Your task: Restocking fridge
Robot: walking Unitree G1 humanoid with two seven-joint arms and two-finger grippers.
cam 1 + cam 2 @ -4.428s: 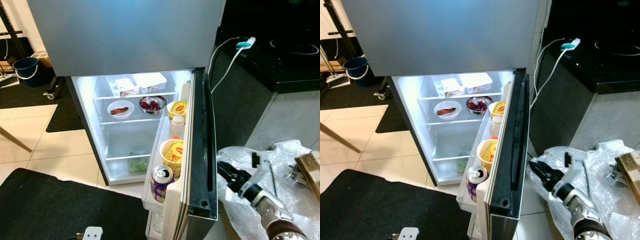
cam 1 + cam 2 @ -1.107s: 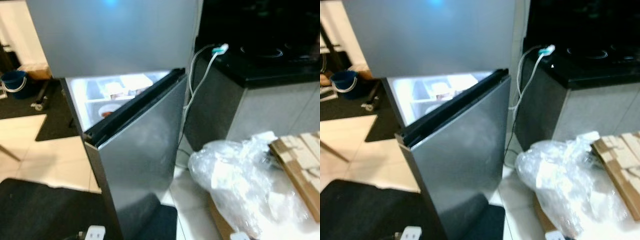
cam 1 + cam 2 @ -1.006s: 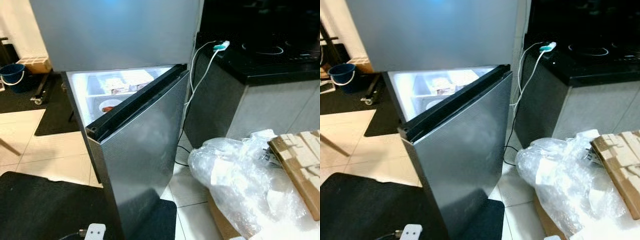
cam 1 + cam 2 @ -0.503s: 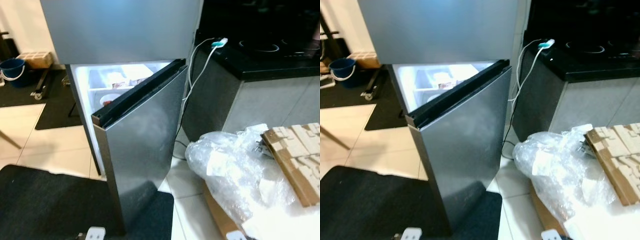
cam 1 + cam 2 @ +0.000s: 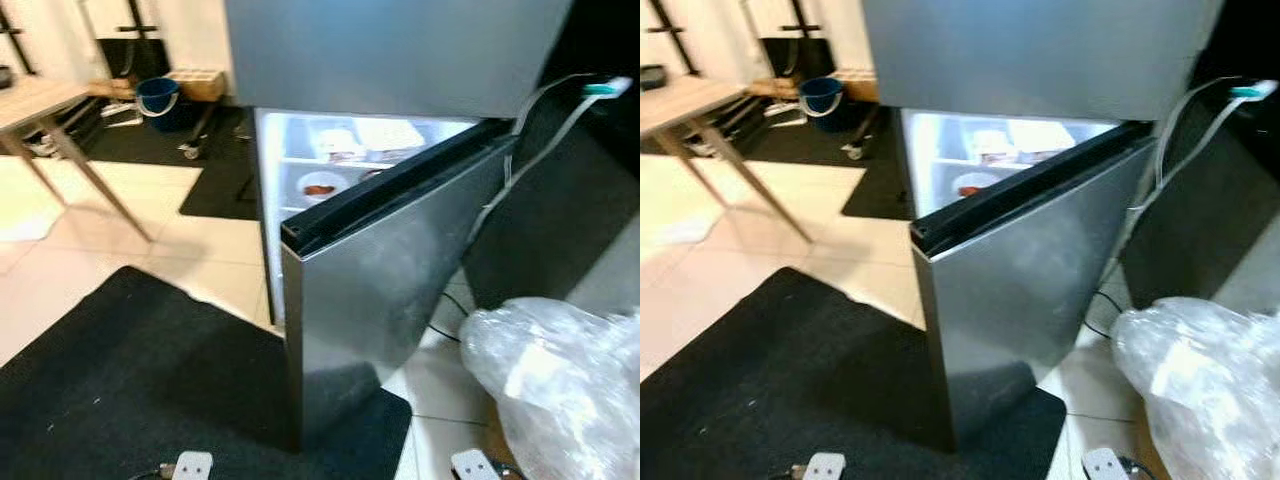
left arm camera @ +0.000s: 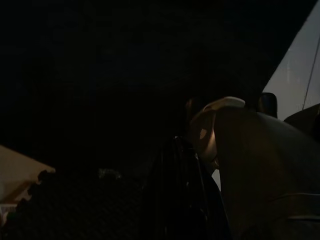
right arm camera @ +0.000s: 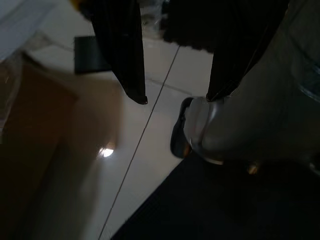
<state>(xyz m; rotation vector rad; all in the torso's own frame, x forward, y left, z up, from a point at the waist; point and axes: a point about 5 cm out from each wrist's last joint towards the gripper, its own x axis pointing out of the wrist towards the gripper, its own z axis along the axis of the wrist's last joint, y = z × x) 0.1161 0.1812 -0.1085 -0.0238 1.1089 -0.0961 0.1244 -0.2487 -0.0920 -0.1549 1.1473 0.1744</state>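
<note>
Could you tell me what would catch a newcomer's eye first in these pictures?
Probably the steel fridge door, standing ajar at centre with the lit shelves glowing behind its top edge. Next, the crumpled clear plastic bag on the floor at the right, and the black mat spread before the fridge.

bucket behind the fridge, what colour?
Blue. The bucket sits on the floor by the wall, clearest in the left eye view.
</note>
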